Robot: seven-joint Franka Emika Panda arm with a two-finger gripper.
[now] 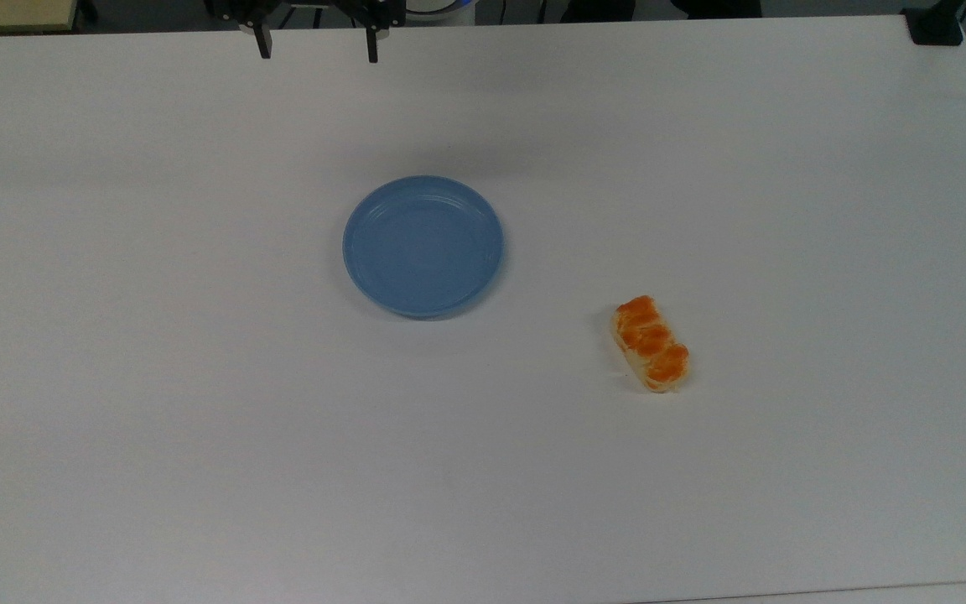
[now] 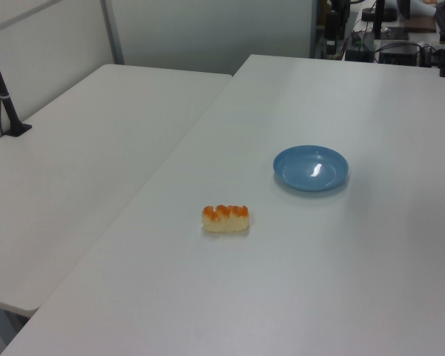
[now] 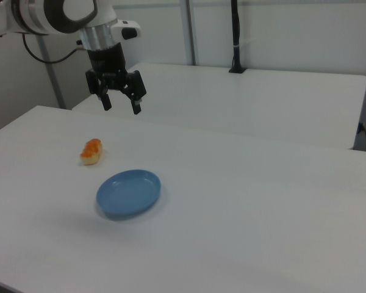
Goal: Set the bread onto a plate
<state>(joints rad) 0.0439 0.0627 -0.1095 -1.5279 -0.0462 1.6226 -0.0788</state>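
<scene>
Orange-brown bread [image 1: 651, 344] lies apart from plate [image 1: 423, 246]; right view shows gripper [image 3: 119, 106] raised, jaws spread, empty.

White table [image 2: 371, 259] in front; second white table [image 2: 96, 156] beside it; pale partition wall [image 2: 208, 33] behind.

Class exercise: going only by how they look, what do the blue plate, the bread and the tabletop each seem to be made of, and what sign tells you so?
The plate: probably plastic or glazed ceramic; smooth even blue with a bright glint. The bread: baked dough or a foam replica; shiny orange lumpy top, matte cream sides. The table: likely laminate board; flat, uniform white, dull sheen.
</scene>
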